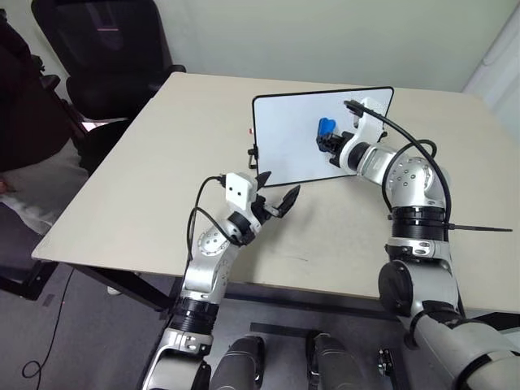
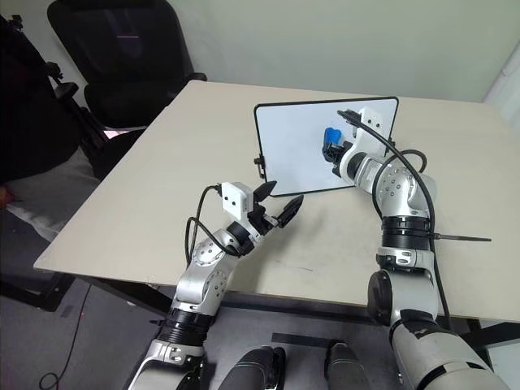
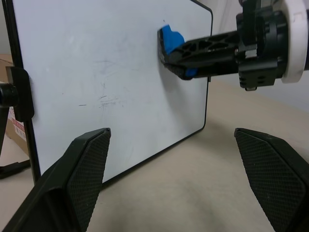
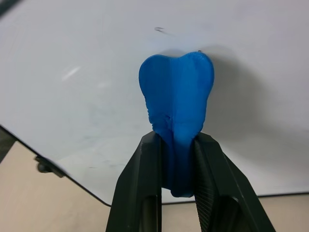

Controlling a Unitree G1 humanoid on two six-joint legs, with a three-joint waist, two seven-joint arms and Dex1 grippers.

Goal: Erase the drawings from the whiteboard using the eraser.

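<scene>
Your whiteboard [image 1: 301,138] stands upright on the counter [image 1: 146,187]; right gripper [image 4: 176,159] fingers pinch the eraser [image 4: 176,101], pressed against the board's right half; left gripper [image 1: 275,197] fingers spread wide, near its lower edge; faint marks, possibly drawings [image 3: 108,99], remain.

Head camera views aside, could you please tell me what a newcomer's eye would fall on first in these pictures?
The bright blue eraser stands out first, pinched in the right hand and pressed against the white face of the upright whiteboard at the middle of the beige table. Next comes the left hand, open and empty, in front of the board's lower edge.
</scene>
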